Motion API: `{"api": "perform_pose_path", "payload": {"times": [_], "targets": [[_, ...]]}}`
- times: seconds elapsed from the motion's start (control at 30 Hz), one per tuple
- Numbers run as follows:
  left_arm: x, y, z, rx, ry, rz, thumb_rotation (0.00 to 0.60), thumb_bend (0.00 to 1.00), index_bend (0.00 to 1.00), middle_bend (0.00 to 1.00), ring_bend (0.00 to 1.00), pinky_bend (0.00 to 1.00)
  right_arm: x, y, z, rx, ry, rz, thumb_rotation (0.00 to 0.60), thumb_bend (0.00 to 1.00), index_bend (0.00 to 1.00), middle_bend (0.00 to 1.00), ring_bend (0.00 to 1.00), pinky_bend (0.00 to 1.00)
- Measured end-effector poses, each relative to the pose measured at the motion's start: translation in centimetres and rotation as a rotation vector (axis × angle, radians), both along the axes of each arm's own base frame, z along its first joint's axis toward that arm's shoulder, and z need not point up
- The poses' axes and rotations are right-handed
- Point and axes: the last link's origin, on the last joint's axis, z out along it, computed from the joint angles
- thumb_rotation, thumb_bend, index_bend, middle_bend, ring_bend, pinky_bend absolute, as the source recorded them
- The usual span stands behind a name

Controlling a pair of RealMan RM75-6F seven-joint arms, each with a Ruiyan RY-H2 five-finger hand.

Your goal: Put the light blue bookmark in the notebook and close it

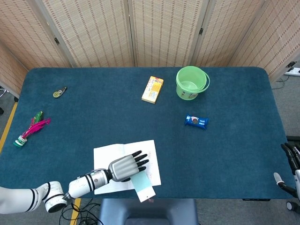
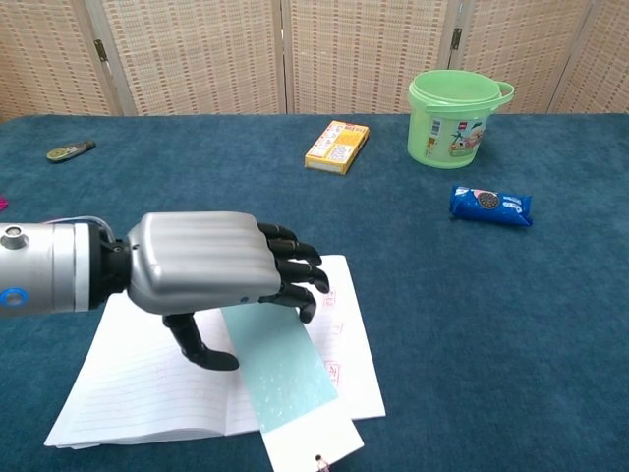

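Left hand (image 2: 211,275) pinches the bookmark (image 2: 280,369) over the open notebook (image 2: 128,383), near table edge; bookmark overhangs, not yet placed. Notebook unclosed. Right hand (image 1: 290,171) idle, fingers unclear.

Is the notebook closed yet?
No, the notebook lies open, lined pages showing, with the light blue bookmark on the right page under the left hand.

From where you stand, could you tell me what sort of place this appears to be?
Probably an indoor test or demo space, not a home: a table covered in dark blue cloth, woven folding screens closing it off behind, and unrelated items laid out, such as a green bucket and a cookie pack.
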Motion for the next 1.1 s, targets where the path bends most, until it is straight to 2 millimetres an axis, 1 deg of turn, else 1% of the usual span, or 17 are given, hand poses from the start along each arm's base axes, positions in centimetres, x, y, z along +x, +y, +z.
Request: {"api": "perform_pose_path", "payload": {"times": [0.33,0.4,0.57,0.93,1.1], "targets": [[0.0,2.0,-0.5,0.051,0.033,-0.017,0.526,0.31,0.39,0.15,0.08,0.16,0.0,0.1,0.1,-0.006,0.0,-0.005,0.6,0.25,0.06,0.11,0.05,0.07],[0.0,2.2,-0.5,0.056,0.037,-0.017,0.535,0.31,0.39,0.15,0.08,0.16,0.0,0.2,0.1,-0.006,0.0,-0.006,0.6,0.25,0.06,0.11,0.05,0.07],[-0.4,2.8,-0.7,0.091,0.062,-0.035,0.537,0.31,0.39,0.14,0.06,0.16,-0.1,0.2,0.1,-0.008,-0.001,-0.004,0.6,0.25,0.06,0.11,0.05,0.07],[-0.6,2.8,-0.9,0.103,0.088,-0.044,0.537,0.31,0.38,0.14,0.06,0.16,-0.1,0.4,0.1,-0.012,-0.002,-0.008,0.6,0.25,0.06,0.11,0.05,0.07],[-0.6,2.7,-1.0,0.11,0.093,-0.047,0.536,0.31,0.35,0.13,0.06,0.16,-0.1,0.5,0.2,-0.015,-0.002,-0.008,0.6,0.25,0.06,0.11,0.05,0.07]]}}
